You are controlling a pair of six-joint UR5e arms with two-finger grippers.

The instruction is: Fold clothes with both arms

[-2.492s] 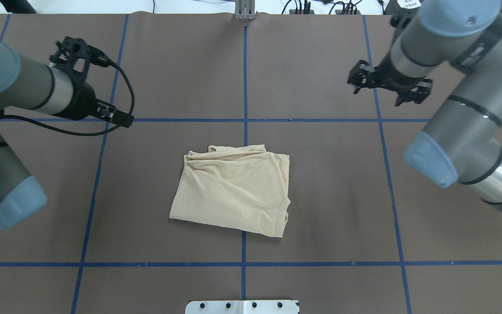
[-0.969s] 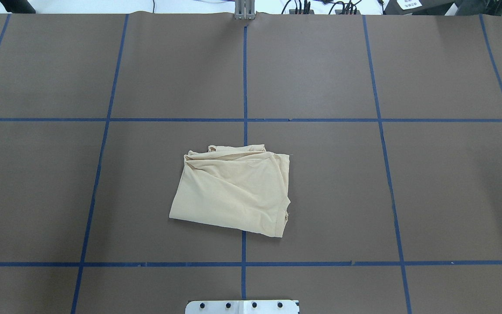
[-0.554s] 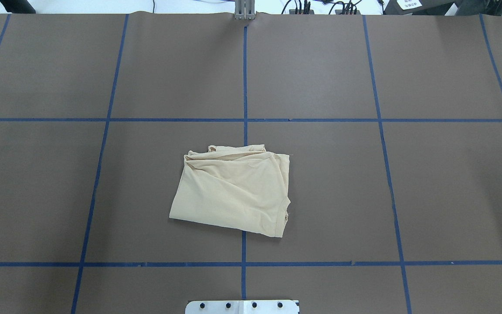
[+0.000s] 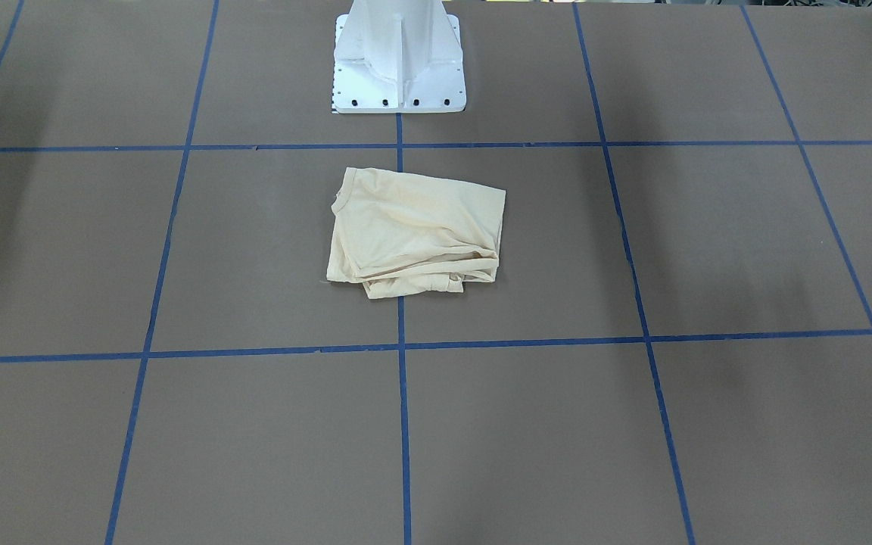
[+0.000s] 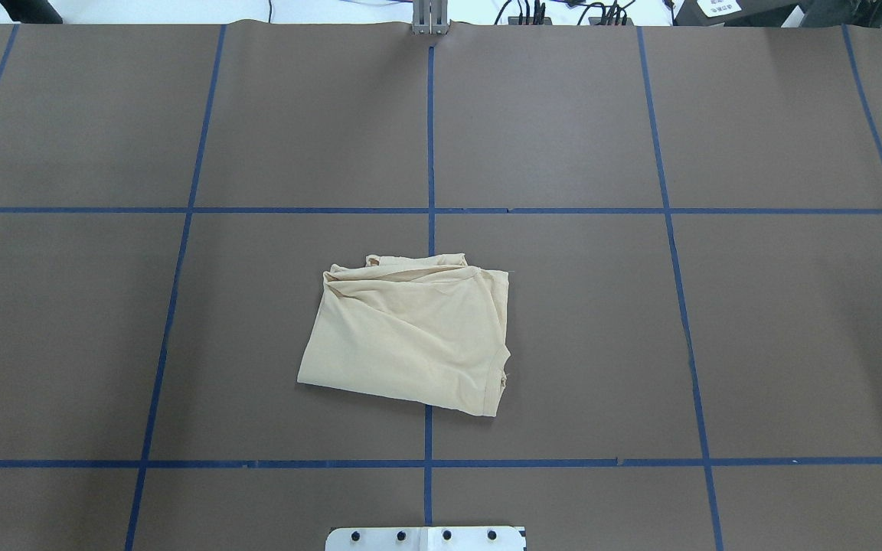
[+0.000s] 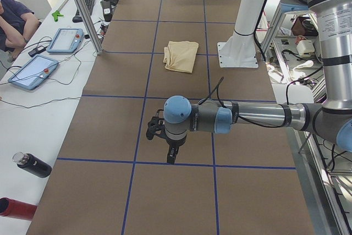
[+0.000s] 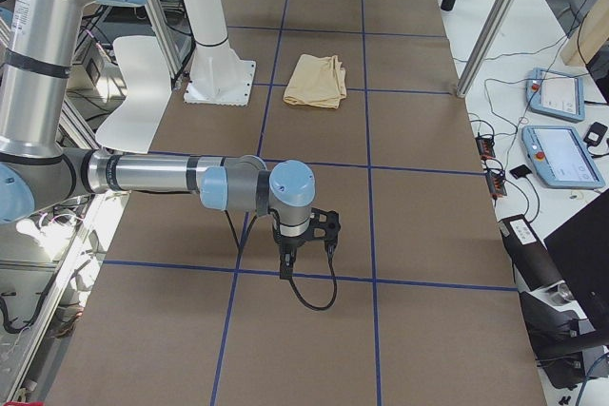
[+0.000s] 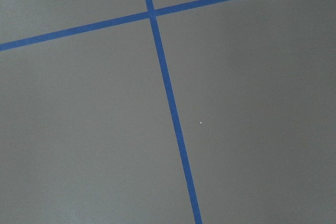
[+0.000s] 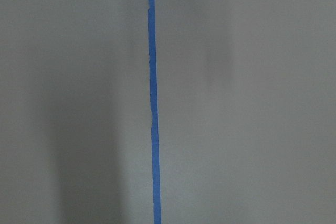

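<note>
Shirt: pale cream, thin creased cloth, folded to rough rectangle; laid at middle of table, across centre tape line, near white base.
Axis: long side run across table; collar corner twd base, bunched edge away.
L gripper: held above table, well apart from Shirt; seen side-on only, open/closed can't be told.
R gripper: same.

Shirt on the table, near the pedestal base (astride the centre tape line)

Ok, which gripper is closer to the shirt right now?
Neither clearly. The left gripper hangs over the table toward its left end, the right gripper toward its right end, both far from the shirt.
</note>
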